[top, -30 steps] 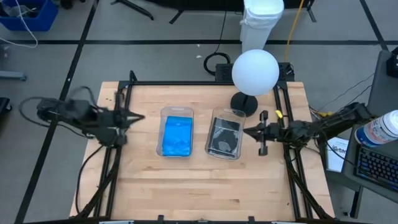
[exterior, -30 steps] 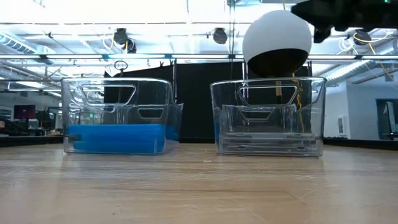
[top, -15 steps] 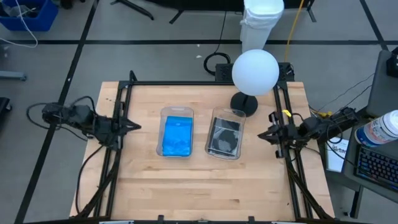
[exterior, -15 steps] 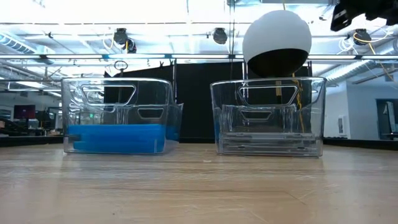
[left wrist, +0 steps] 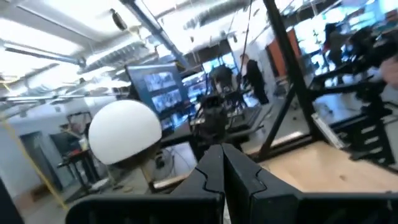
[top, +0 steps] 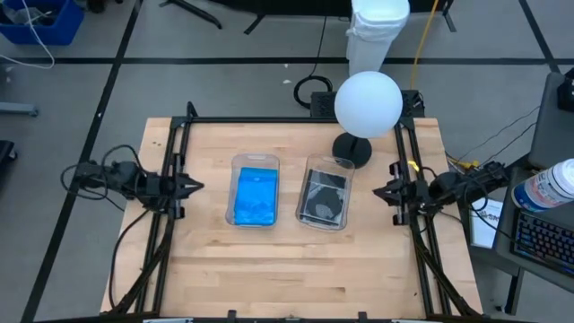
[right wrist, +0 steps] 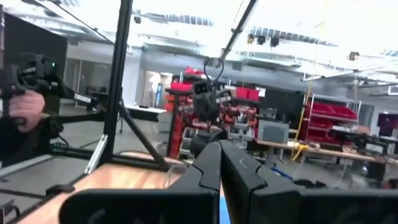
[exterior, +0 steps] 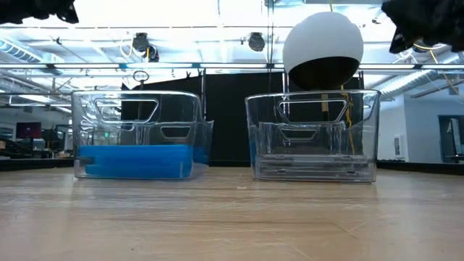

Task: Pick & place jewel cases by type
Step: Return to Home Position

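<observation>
The bright blue jewel cases (top: 256,199) lie flat and stacked in the left clear bin (top: 256,161); in the low view the blue stack (exterior: 134,161) rests on the bin's floor. The clear/dark grey cases with discs (top: 323,199) lie stacked in the right bin (top: 329,162), seen as thin clear layers (exterior: 313,171) from table height. My left gripper (top: 193,187) hovers at the table's left edge, shut (left wrist: 222,155) and empty. My right gripper (top: 377,191) hovers at the right edge, shut (right wrist: 219,152) and empty. Both point toward the bins.
A white globe lamp (top: 368,102) on a black round base (top: 352,149) stands just behind the right bin. Black frame rails (top: 170,233) run along both table sides. Bare wood lies in front of the bins (top: 287,269). A person's hand (right wrist: 28,109) shows beyond the table.
Both arms have drawn back from the bins. My left gripper has moved toward the table's left and near edges and has come down, and now shows in the low view's top corner. My right gripper has moved toward the right edge. The cases and bins have kept still.
</observation>
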